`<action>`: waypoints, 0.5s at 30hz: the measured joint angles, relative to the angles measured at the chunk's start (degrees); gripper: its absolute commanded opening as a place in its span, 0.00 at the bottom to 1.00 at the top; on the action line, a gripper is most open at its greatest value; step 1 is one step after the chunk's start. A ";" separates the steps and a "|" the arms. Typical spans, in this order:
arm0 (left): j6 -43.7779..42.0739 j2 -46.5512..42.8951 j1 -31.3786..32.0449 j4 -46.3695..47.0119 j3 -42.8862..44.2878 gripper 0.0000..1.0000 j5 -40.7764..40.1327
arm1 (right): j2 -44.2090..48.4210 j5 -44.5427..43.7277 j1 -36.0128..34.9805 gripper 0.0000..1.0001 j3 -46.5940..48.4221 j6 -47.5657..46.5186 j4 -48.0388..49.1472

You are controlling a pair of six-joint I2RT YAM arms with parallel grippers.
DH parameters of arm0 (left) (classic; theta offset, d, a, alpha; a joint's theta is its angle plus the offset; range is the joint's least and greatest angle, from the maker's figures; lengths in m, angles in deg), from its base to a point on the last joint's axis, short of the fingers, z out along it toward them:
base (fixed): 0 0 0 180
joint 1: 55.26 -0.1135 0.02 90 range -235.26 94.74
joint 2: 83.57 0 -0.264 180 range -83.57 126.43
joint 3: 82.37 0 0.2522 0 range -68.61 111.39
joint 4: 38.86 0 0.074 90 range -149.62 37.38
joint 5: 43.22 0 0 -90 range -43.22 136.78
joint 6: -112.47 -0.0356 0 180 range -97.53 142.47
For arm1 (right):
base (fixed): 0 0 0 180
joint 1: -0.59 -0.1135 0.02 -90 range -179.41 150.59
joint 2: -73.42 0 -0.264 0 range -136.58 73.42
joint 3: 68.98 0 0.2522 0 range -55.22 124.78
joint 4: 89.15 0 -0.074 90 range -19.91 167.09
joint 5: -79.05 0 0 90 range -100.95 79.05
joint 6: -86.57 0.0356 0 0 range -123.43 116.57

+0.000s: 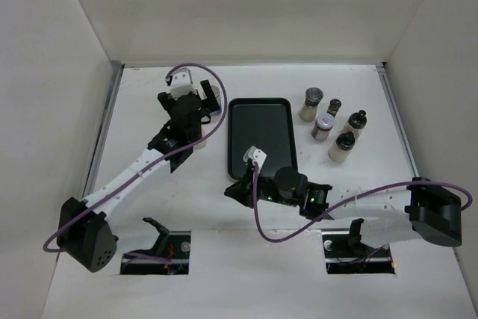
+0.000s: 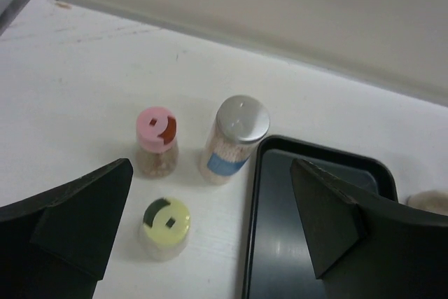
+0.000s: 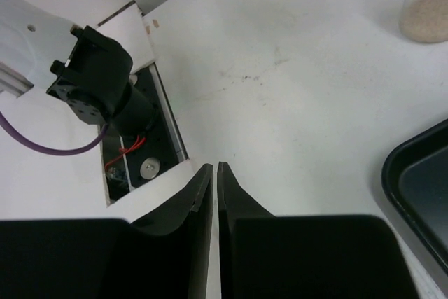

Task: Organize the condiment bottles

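Three condiment bottles stand left of the black tray (image 2: 318,257): a pink-capped jar (image 2: 157,142), a silver-capped jar with a blue label (image 2: 234,138) and a yellow-capped jar (image 2: 166,226). My left gripper (image 2: 210,232) is open and empty above them, its fingers astride the yellow-capped jar and the tray's left edge. In the top view it (image 1: 190,110) hides most of these bottles. Several more bottles (image 1: 331,125) with grey, silver and black knob caps stand right of the tray (image 1: 261,136). My right gripper (image 1: 233,189) is shut and empty near the tray's near left corner.
In the right wrist view the shut fingers (image 3: 213,170) point at the left arm's base (image 3: 98,82) and the table cut-out. A beige-filled bottle (image 3: 425,13) and the tray corner (image 3: 420,180) show at the right. White walls enclose the table.
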 measured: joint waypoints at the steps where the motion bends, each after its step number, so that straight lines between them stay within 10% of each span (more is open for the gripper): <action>1: -0.59 1.64 -0.68 1.33 1.03 0.64 0.94 | 0.00 -0.22 0.15 0.23 -0.02 0.20 0.24; 3: -1.38 5.03 -2.05 3.76 2.82 0.36 3.26 | -0.02 -0.59 0.39 0.41 -0.20 0.39 0.94; 8: -3.30 14.10 -3.93 5.22 7.39 0.84 6.51 | -0.02 -0.98 1.46 0.80 -1.70 0.92 3.17; 15: -3.87 23.78 -4.94 4.81 12.46 0.91 9.57 | -0.02 -0.98 2.67 0.89 -2.73 0.98 4.15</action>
